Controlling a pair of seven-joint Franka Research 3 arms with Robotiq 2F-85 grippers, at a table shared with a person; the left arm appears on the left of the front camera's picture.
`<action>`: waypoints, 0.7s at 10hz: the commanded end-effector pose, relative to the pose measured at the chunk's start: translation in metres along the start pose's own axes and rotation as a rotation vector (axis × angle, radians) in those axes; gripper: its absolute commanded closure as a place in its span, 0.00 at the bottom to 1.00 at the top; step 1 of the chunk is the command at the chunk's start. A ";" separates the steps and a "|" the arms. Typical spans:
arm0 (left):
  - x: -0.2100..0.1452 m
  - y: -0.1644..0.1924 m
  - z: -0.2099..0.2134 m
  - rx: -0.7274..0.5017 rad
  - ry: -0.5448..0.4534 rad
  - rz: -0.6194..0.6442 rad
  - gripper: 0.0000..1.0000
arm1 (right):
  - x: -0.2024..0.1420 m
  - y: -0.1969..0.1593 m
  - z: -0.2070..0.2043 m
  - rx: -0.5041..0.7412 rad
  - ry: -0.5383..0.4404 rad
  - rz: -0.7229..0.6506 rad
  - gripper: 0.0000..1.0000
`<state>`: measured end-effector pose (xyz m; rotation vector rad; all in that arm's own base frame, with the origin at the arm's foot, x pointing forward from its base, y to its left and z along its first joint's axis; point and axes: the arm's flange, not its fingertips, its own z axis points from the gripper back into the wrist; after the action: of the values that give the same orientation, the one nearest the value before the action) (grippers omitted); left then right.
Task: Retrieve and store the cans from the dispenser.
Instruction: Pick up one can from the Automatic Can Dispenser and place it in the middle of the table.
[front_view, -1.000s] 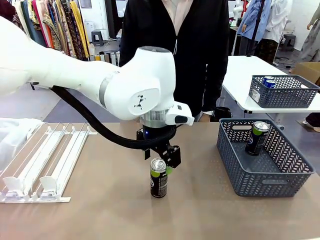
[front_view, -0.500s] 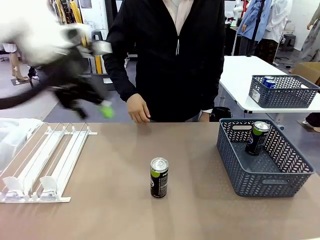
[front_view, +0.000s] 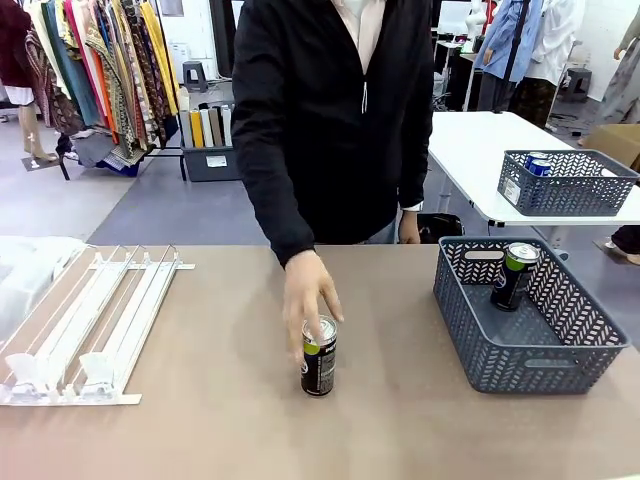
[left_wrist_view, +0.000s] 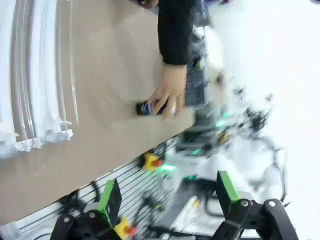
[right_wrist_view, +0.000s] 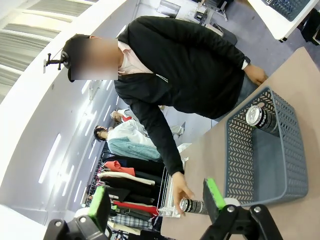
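1. No lettering can be read on any can; the print is too small to make out.
2. Two dark cans show on the brown table. One can stands upright near the middle of the tabletop. A second can leans inside the grey basket by the right edge.
3. A further basket on the white table behind holds blue cans; their number cannot be told.
4. The white rack lies at the left edge with no cans in its lanes.
5. The person's hand reaches across from the far edge and closes its fingers on the top of the middle can.
6. A second ago the left arm stood over this can with its gripper around it; half a second ago it was swinging away to the left, and the person's hand waited at the far edge.
7. The left gripper is spread wide with nothing between its green pads, high off the table.
8. The right gripper is likewise wide apart and holds nothing.
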<state>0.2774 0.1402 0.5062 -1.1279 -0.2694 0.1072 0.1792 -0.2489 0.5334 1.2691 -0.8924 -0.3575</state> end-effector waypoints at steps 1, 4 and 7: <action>0.006 0.030 -0.018 -0.175 -0.090 0.089 0.00 | 0.002 0.002 -0.002 0.025 -0.011 0.027 0.00; 0.000 0.000 0.000 0.000 0.000 0.000 0.00 | 0.002 0.002 -0.002 0.025 -0.011 0.027 0.00; 0.000 0.000 0.000 0.000 0.000 0.000 0.00 | 0.002 0.002 -0.002 0.025 -0.011 0.027 0.00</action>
<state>0.2815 0.1355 0.5095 -1.1230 -0.2642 0.1176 0.1792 -0.2488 0.5335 1.2692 -0.8922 -0.3572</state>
